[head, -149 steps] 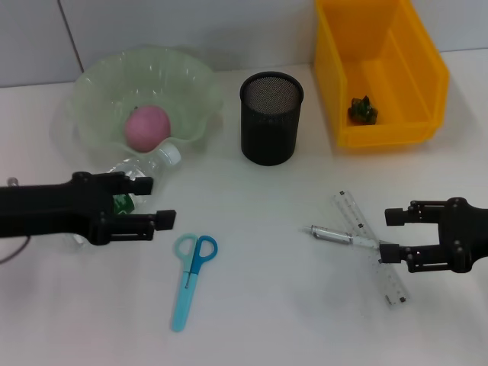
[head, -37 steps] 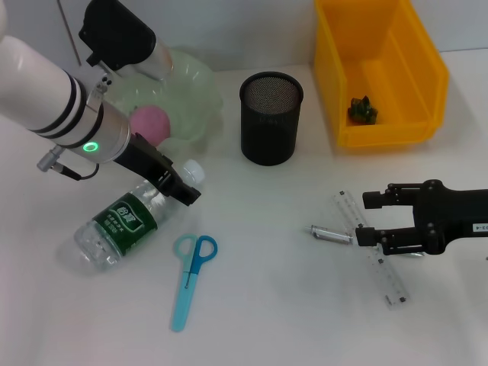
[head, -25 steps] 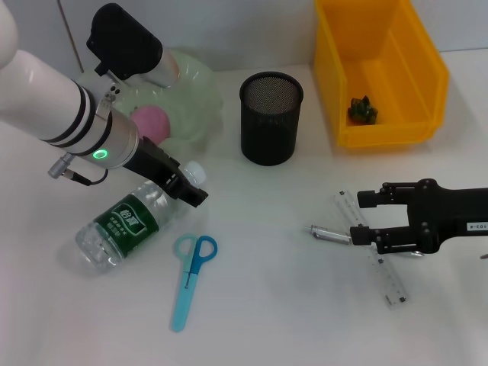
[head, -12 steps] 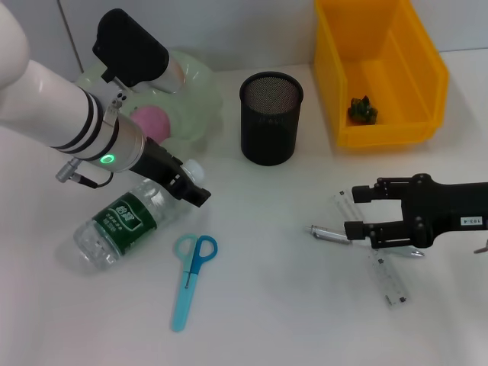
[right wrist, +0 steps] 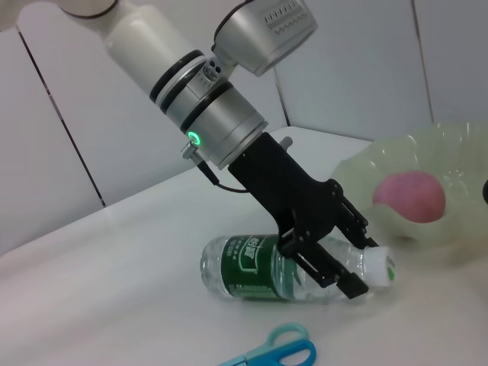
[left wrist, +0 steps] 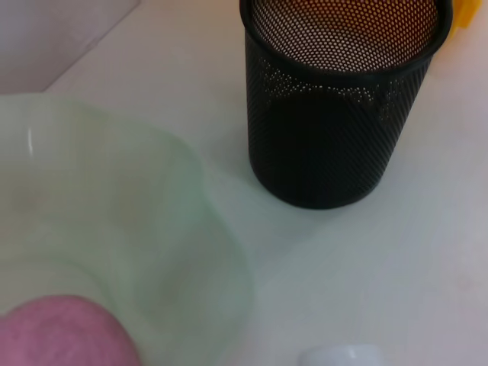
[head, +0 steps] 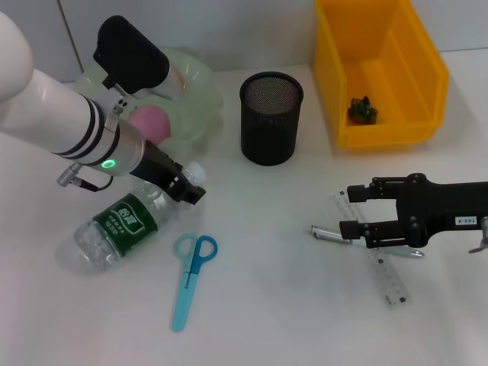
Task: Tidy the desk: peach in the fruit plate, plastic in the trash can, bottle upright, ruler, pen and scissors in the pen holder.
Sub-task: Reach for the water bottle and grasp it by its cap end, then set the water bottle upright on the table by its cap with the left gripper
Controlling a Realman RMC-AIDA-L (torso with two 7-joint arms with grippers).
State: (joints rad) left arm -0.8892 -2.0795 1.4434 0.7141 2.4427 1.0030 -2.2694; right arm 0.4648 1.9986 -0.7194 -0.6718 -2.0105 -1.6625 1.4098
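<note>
Jaws on my left gripper (head: 191,188) are spread either side of the neck of the clear plastic water bottle with the green label (head: 122,223), just behind its white cap (head: 194,168); I can't tell from the head view if the fingers (right wrist: 335,279) actually touch it, and the right wrist view shows them straddling the neck, not clamped. That bottle lies on its side on the white desk (head: 267,305), cap end toward the pale green wavy-rimmed fruit plate (head: 194,95), which holds the pink peach (head: 149,122). Right gripper (head: 352,211) is held well above the desk with its jaws apart, holding nothing, tips up over the silver pen (head: 326,232) and the clear plastic ruler (head: 385,278), which cross each other under the arm. Blue-handled scissors (head: 191,274) lie flat in front of the bottle, apart from it. Black mesh pen holder (head: 271,117) stands upright between the plate and the yellow plastic bin (head: 377,69); a crumpled green plastic scrap (head: 363,111) lies inside that bin. Left wrist view only gives me the holder (left wrist: 339,99), the plate rim (left wrist: 191,198), a bit of peach (left wrist: 65,332) and the cap edge (left wrist: 339,355).
</note>
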